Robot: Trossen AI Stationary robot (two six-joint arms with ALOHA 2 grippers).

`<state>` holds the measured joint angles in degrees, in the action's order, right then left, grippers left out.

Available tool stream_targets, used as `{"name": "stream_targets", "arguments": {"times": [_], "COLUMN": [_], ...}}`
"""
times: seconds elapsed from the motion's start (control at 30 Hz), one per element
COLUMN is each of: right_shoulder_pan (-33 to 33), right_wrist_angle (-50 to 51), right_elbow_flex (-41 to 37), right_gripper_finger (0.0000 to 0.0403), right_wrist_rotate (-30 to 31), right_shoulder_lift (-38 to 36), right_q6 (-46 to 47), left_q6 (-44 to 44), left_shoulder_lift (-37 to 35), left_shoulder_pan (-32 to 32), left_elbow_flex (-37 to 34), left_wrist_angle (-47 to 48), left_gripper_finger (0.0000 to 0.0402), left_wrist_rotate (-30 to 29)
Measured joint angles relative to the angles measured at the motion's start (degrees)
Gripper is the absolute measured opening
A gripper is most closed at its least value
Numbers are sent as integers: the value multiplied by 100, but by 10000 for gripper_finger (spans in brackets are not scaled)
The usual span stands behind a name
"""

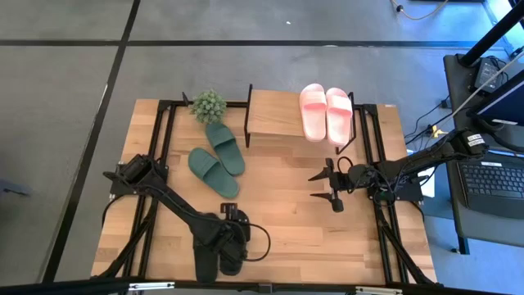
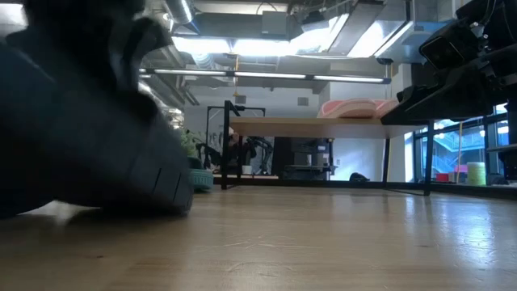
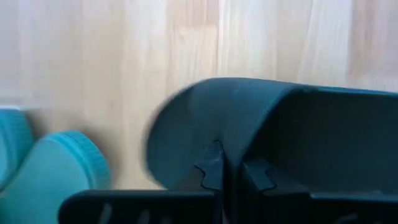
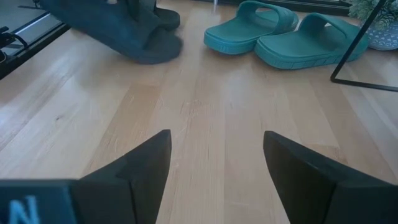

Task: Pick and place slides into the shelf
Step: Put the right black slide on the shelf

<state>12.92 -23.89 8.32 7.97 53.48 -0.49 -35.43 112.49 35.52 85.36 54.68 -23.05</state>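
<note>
Wooden tabletop (image 1: pixel 278 213), light planks, with grey floor around it in the high view.

Left gripper (image 3: pixel 229 177): fingers closed tight on the strap edge of a black slide (image 3: pixel 292 130) at the table's near edge. Black pair (image 1: pixel 221 250) is largely covered by the left arm in the high view; in the low view it fills the left side as a dark blur.

Right gripper (image 4: pixel 214 165): fingers spread wide, holding nothing, over bare wood at mid-table right, with open planks ahead of it.

Green slides (image 1: pixel 217 160) lie side by side on the table, left of the shelf (image 1: pixel 274 115), near a potted plant (image 1: pixel 209 105). Pink slides (image 1: pixel 326 113) sit on the shelf's top plank, right end. Shelf's lower tier cannot be made out.
</note>
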Motion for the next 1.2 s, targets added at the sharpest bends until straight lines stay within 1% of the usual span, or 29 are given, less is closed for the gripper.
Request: {"name": "stream_targets", "arguments": {"times": [0.13, 0.23, 0.33, 0.43, 0.47, 0.57, 0.7, 0.83, 0.93, 1.1, 1.2], "right_shoulder_pan": [1, 0, 0, 0, 0, -1, -1, 1, 1, 0, 0], "right_wrist_angle": [-28, -34, -34, -42, -43, -48, -55, -56, -56, -56, -56], "right_elbow_flex": [0, 2, 2, 2, 2, 2, 2, 2, 2, 2, 2], "right_gripper_finger": [255, 255, 255, 255, 255, 255, 255, 255, 255, 255, 255], "right_wrist_rotate": [0, -2, -2, -2, -2, -2, -1, -2, -2, -2, -2], "right_shoulder_lift": [1, 1, 1, 1, 1, 1, 1, 1, 1, 1, 1], "right_q6": [0, 0, 0, 0, 0, -5, -4, 4, 20, 22, 15], "left_q6": [-1, 1, 33, 204, 351, 988, 1671, 2061, 2792, 4378, 5265], "left_shoulder_lift": [-2, -2, -2, -4, -4, -11, -11, -11, -11, -11, -11], "left_shoulder_pan": [1, 8, -22, -165, -248, -640, -1406, -2318, -2916, -3694, -4019], "left_elbow_flex": [649, 1297, 1897, 2358, 2482, 2715, 2815, 2813, 2813, 2813, 2813], "left_wrist_angle": [618, 1272, 2030, 2526, 2675, 2676, 2641, 2515, 2031, 379, -513], "left_gripper_finger": [5, 4, 3, 3, 2, 2, 2, 2, 2, 2, 2], "left_wrist_rotate": [-236, -655, -1630, -2583, -2847, -3435, -3909, -3924, -3645, -2859, -2762]}}
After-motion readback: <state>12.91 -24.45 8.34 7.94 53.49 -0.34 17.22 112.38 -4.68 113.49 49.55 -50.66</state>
